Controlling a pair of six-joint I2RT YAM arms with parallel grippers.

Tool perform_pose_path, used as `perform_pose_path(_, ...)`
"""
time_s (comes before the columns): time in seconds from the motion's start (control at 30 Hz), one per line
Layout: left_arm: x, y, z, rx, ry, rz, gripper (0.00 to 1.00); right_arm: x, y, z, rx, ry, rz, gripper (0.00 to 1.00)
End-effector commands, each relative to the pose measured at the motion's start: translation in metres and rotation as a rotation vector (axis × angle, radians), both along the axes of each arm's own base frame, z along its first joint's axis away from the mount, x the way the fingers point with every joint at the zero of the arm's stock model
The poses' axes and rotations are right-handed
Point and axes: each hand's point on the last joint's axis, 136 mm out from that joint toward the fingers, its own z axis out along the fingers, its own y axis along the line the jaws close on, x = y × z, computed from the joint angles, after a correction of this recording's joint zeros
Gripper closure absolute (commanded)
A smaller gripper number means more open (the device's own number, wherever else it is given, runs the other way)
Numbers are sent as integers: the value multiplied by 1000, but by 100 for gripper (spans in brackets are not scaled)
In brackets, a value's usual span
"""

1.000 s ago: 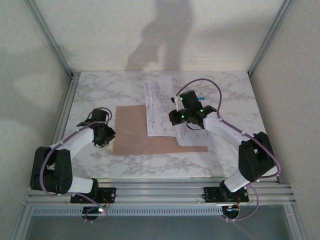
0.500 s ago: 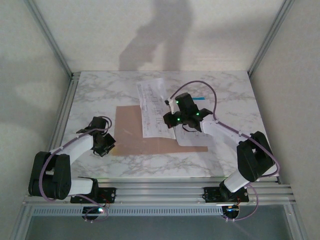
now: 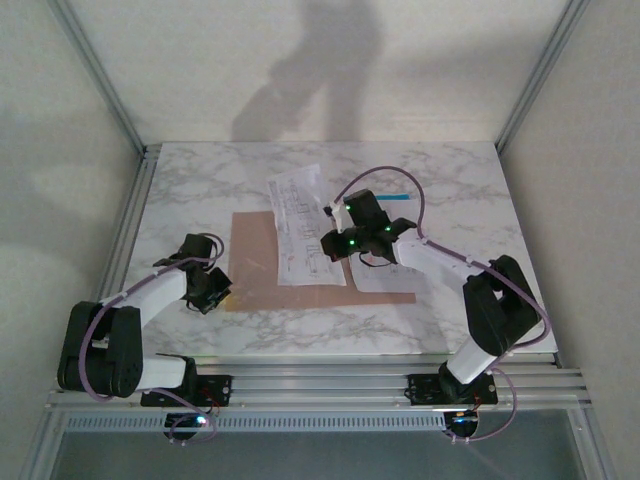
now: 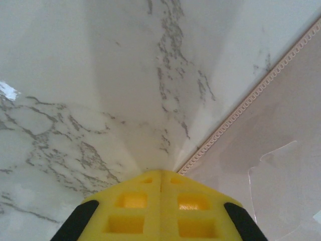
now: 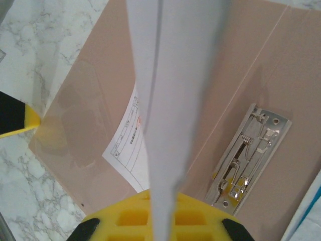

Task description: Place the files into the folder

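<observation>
The tan-brown folder [image 3: 255, 262] lies open on the marble, its metal clip [image 5: 248, 155] on the right half. My right gripper [image 3: 336, 244] is shut on a white printed sheet [image 3: 298, 222], which it holds over the folder's middle. In the right wrist view this sheet [image 5: 170, 90] rises edge-on from the yellow fingers [image 5: 125, 216], and its printed lower part shows over the folder [image 5: 85, 95]. A cyan sheet [image 3: 397, 197] peeks out behind the right arm. My left gripper [image 3: 214, 290] rests shut at the folder's left edge [image 4: 281, 150], nothing visibly between its fingers [image 4: 130, 206].
More white sheets [image 3: 378, 276] lie under the right forearm on the folder's right half. Aluminium frame posts [image 3: 125, 225] and white walls close in the marble table [image 3: 460, 190] on three sides. Bare marble runs along the back and the right.
My right gripper has carried the white sheet leftward, further over the folder. The left gripper drew slightly back toward the folder's near-left corner, then held still.
</observation>
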Motion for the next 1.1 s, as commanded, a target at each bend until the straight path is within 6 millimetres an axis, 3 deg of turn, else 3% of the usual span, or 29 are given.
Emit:
perform_pose_path(0.0, -2, -3, -6, -15, 22, -9, 100, -4, 13, 0, 34, 51, 36, 100)
perform_pose_path(0.13, -2, -3, -7, -15, 20, -9, 100, -12, 17, -18, 13, 173, 66, 100)
perform_pose_path(0.4, -2, -2, -7, -13, 17, 3, 100, -14, 28, -32, 88, 291, 75, 100)
perform_pose_path(0.87, -2, -3, -7, -20, 10, 15, 100, -10, 51, -49, 193, 421, 53, 100)
perform_pose_path(1.07, -1, -2, -5, -18, 5, 19, 100, -4, 51, -58, 190, 427, 12, 100)
